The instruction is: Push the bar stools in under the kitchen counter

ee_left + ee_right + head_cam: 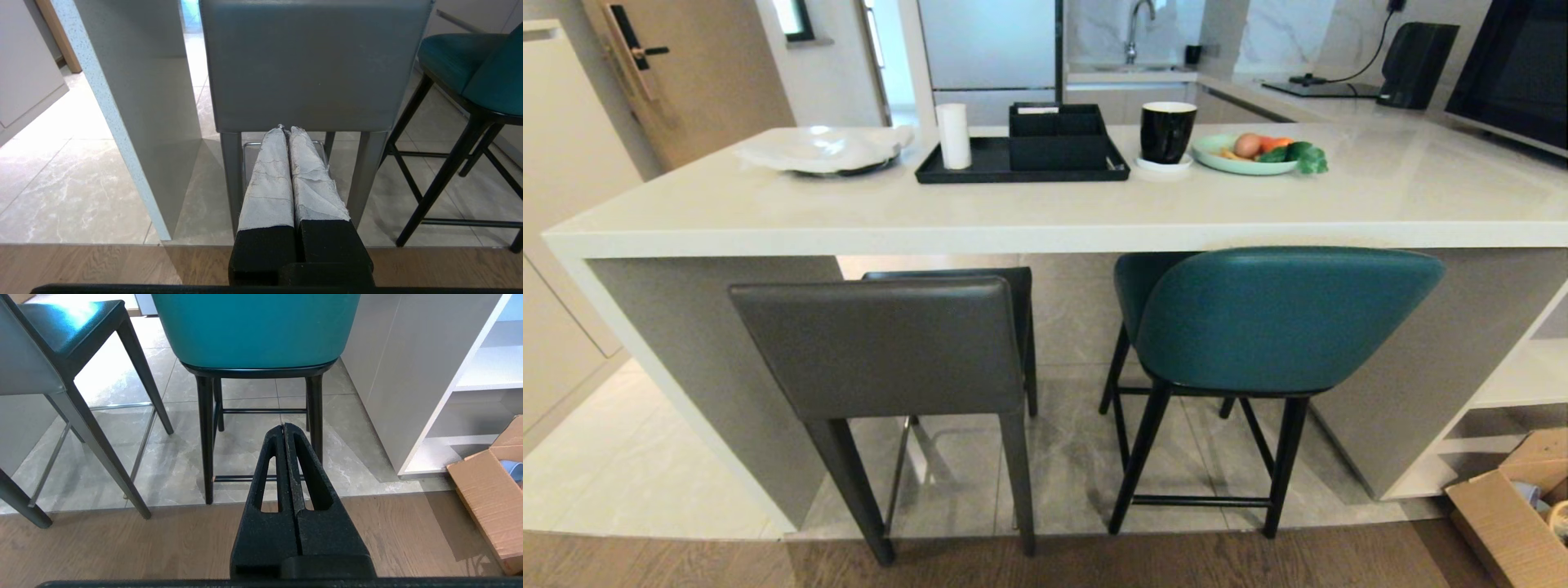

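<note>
The kitchen counter [1045, 220] runs left to right. Both stools sit partly under its near edge, backs facing the robot: grey stool [882, 343] left, teal stool [1282, 318] right. Left gripper [287, 130] and right gripper [284, 425] are pressed together, probably for shoving backrests.

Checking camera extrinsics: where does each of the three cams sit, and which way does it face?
Head view: high on the robot, looking forward and down at the kitchen counter, with the grey stool on its left and the teal stool on its right; no robot body shows.
Left wrist view: behind the shut left pincer, facing the grey stool's back.
Right wrist view: behind the shut right pincer, facing the teal stool's back.
Shared: both wrist views catch both stools; the cardboard box shows in the head and right wrist views.
</note>
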